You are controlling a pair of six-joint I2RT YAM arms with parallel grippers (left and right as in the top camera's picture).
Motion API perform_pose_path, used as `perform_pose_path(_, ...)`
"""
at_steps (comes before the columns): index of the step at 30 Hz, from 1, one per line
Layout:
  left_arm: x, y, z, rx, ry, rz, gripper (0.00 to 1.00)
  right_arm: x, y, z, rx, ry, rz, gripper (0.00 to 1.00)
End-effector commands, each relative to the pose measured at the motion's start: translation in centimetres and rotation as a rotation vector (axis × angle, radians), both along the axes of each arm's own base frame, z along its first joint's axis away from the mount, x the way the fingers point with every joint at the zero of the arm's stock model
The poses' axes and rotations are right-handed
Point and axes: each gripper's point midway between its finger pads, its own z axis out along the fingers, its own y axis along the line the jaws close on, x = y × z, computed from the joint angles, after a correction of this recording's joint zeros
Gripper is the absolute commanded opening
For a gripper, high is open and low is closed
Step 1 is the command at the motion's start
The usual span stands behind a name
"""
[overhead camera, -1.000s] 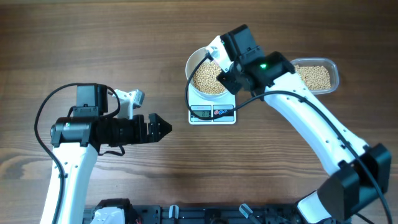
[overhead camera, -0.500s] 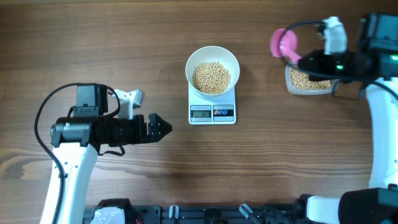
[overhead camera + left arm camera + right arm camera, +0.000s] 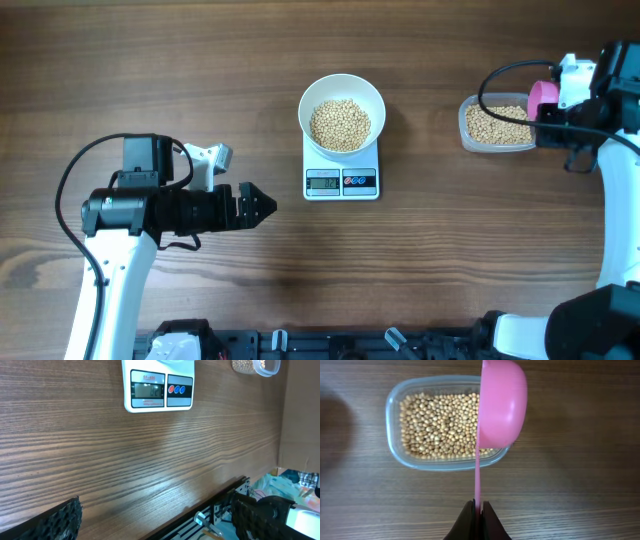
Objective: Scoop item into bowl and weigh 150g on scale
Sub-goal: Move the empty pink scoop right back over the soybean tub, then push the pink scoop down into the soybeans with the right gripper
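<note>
At the left of the wooden counter (image 3: pixel 450 260), the left hand (image 3: pixel 258 206) hung released, its fingers spread wide and holding nothing, pointing rightward and well apart from everything else. The left wrist view looked between those dark fingers (image 3: pixel 55 522) across bare wood toward the scale (image 3: pixel 157 390).

In the middle, the white scale (image 3: pixel 341 180) sat flat, its display and button panel on the near edge. The white bowl (image 3: pixel 305 110) stood upright on its platform, and tan beans (image 3: pixel 340 124) formed a loose pile inside it.

Further right, a clear container (image 3: pixel 465 125) rested on the counter with more of the beans (image 3: pixel 440 425) covering its floor. The right hand (image 3: pixel 478 510) was clenched on the thin handle of the pink scoop (image 3: pixel 502 405). The scoop was turned on its side above the container's right end. Whether it carried anything could not be told.
</note>
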Motion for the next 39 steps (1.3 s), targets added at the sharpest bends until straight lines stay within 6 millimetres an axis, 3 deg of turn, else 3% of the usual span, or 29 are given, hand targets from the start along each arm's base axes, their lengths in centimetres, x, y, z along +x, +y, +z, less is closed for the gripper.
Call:
perform_pose_path(1, 0.0, 0.1, -0.3, 0.004, 0.001, -0.012, 1.00, 0.2, -0.5, -1.7, -0.017, 0.047, -0.001, 0.04)
perform_pose_path(13, 0.0, 0.1, -0.3, 0.004, 0.001, -0.012, 1.00, 0.8, 1.3, -5.2, 0.021, 0.143, 0.027, 0.04)
perform_pose_path(24, 0.0, 0.1, -0.3, 0.004, 0.001, -0.012, 1.00, -1.2, 2.2, -8.5, 0.058, 0.249, -0.009, 0.04)
perform_pose_path(33, 0.0, 0.1, -0.3, 0.004, 0.001, -0.012, 1.00, -0.3, 6.3, -8.2, 0.287, 0.198, 0.066, 0.04)
perform_pose_path(39, 0.0, 0.1, -0.3, 0.004, 0.001, -0.012, 1.00, -0.4, 6.6, -8.1, 0.304, 0.197, 0.072, 0.04)
